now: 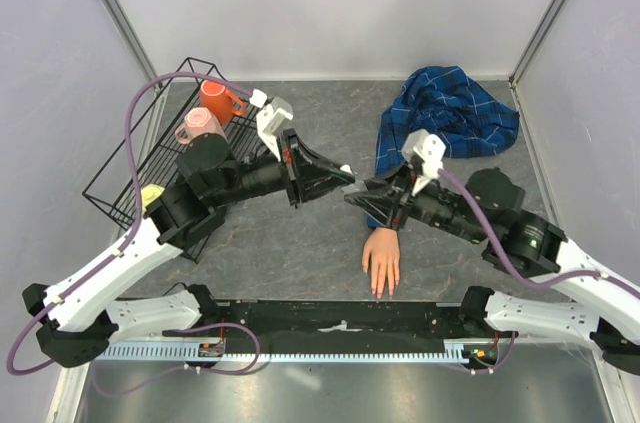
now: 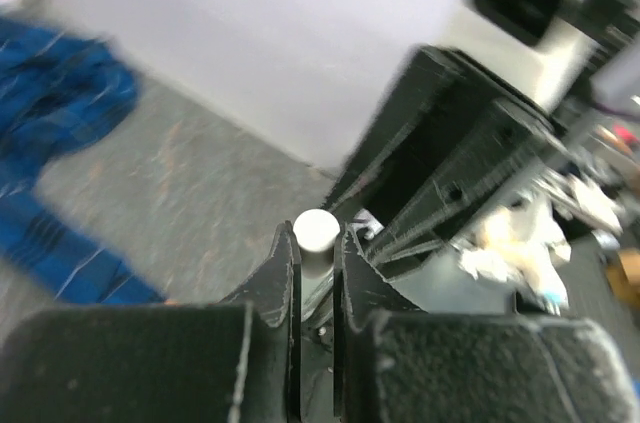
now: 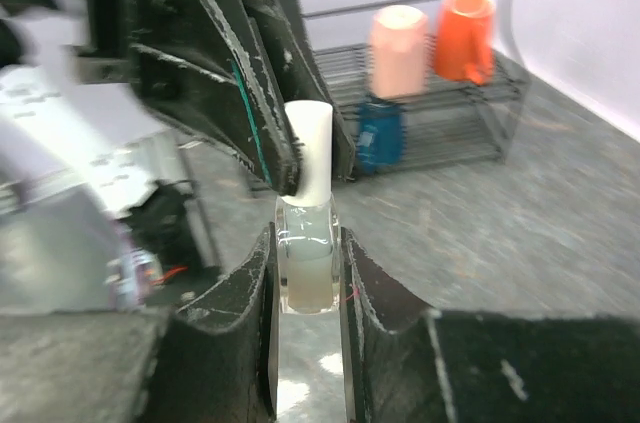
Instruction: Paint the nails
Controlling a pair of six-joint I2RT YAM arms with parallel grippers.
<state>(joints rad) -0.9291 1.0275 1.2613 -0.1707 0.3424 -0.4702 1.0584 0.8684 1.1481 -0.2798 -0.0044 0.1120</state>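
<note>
Under both claws lies a grey mottled table (image 1: 290,243), boxed in by white walls (image 1: 330,3). Well left of the left claw (image 1: 345,175) stands a black wire rack (image 1: 120,178) holding a pink mug (image 1: 200,126) and an orange mug (image 1: 215,98). Behind the right claw (image 1: 358,193) a blue plaid sleeve (image 1: 450,113) lies bunched. The pale peach hand (image 1: 381,258) lies flat on the table, its wrist hidden under the right claw and its fingers pointing at the near edge. The nails (image 1: 380,291) sit at those fingertips, below and nearer than both claws; they are too small to show any colour. The left arm reaches rightward, high and level, its claw closed on the white cap (image 3: 310,148). The right arm reaches leftward to meet it, its claw clamped on the clear bottle (image 3: 305,268) just under the cap. The two claws nearly touch tip to tip above the table.
</note>
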